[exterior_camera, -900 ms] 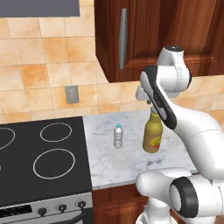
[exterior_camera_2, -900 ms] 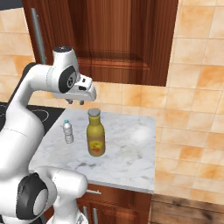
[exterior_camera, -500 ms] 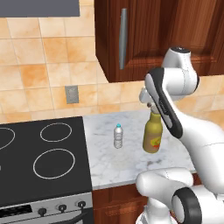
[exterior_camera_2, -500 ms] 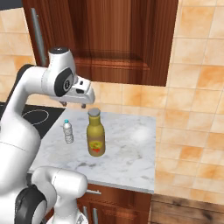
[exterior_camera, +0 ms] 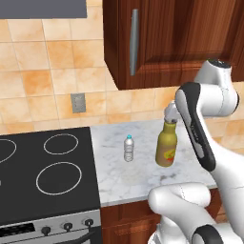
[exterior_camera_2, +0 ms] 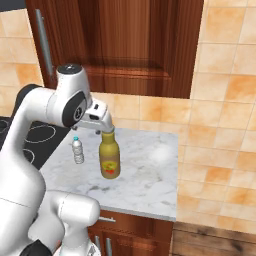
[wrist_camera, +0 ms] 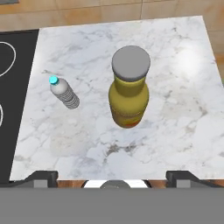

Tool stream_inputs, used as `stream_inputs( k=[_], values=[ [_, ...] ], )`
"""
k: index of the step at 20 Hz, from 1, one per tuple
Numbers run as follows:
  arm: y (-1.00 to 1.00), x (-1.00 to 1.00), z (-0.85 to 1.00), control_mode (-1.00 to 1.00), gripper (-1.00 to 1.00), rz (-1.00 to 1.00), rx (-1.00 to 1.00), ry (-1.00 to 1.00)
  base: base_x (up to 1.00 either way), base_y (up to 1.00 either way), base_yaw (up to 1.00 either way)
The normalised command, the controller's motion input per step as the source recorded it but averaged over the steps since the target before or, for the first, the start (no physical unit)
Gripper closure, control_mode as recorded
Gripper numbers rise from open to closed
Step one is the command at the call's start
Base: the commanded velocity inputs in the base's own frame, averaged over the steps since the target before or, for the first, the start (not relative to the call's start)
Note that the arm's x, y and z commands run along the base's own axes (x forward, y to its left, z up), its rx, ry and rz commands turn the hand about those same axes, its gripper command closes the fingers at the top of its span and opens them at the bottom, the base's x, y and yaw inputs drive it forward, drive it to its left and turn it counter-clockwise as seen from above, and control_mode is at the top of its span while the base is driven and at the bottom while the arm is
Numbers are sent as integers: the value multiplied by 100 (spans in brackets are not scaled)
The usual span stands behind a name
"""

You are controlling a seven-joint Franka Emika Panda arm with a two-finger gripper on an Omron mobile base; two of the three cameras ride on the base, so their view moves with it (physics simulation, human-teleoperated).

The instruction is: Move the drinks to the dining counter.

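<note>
1. Left base view: tall amber-yellow bottle with grey cap and yellow-red label [exterior_camera: 166, 148] upright on the narrow white-grey marble worktop [exterior_camera: 143, 178], right of the black glass stove [exterior_camera: 45, 178]. Small clear ribbed water bottle with blue cap [exterior_camera: 128, 148] upright just to its left, apart from it. White two-finger gripper [exterior_camera: 170, 116] poised beside the grey cap, very close, contact not discernible. Jaw spread not readable from this side.

2. Right base view: gripper [exterior_camera_2: 106, 128] again beside the cap of the amber bottle [exterior_camera_2: 109, 157], long axis of the bottle vertical. Water bottle [exterior_camera_2: 77, 150] off to the left, nearer the stove. No dining island visible, so both drinks not yet moved.

3. Hand view: looking down at a slant on the grey cap of the amber bottle [wrist_camera: 130, 87], ahead of the two dark finger tips [wrist_camera: 41, 177] at the bottom corners. Tips set wide apart, nothing between them, so open and empty. Water bottle [wrist_camera: 64, 92] to the left, clear of the tips.

4. Judgement: amber bottle the nearer target, standing ahead of the gripper; a descent beside it, then a move forward to straddle the neck or body likely needed before closing.
</note>
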Motion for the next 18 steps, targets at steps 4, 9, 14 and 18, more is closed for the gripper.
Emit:
stream_inputs(
  k=[4, 9, 14, 18],
  values=[
    [-27, -19, -9, -100, -100, 0, 3, -12, 0, 0, 0],
    [-29, -11, -8, -100, -100, 2, 3, -16, 0, 0, 0],
    [-14, -1, -10, -100, -100, 3, 1, -16, 0, 0, 0],
    [-1, 0, -9, -100, -100, 5, 0, -12, 0, 0, 0]
  ],
)
